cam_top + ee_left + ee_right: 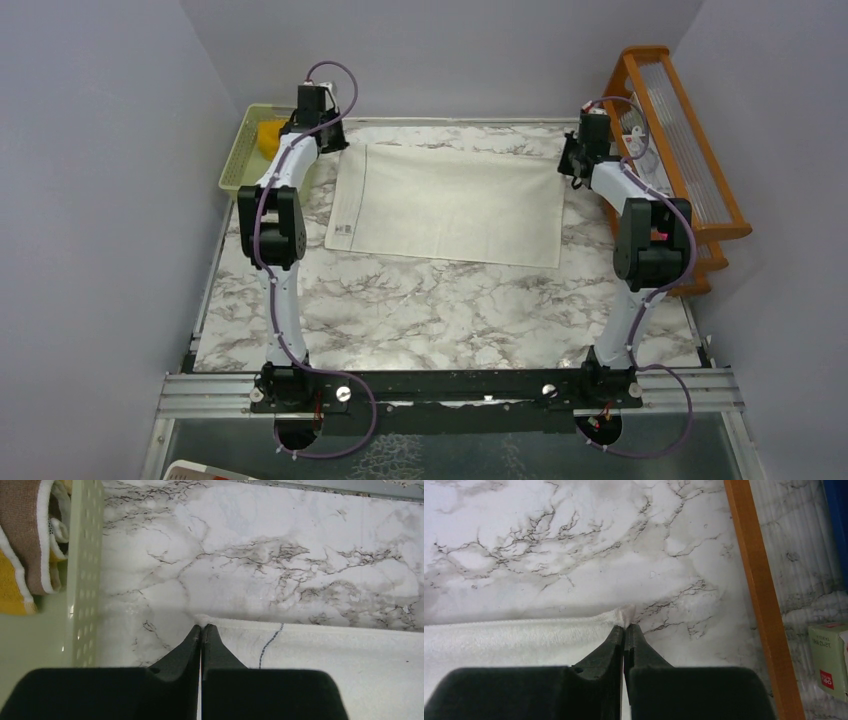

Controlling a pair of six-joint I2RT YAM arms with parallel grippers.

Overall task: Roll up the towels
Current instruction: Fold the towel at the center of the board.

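Black fingers of the left gripper (201, 627) press together on the far left corner of the flat cream-white cloth towel (450, 205), spread on the marble table (450, 310). The right gripper (625, 626) pinches its far right corner. The towel's long axis runs arm to arm and its body lies toward the bases, so a roll likely comes nearward. Left of it, the brown-and-mustard towel (25, 530) sits half cut off in the light-green plastic basket (240, 150).
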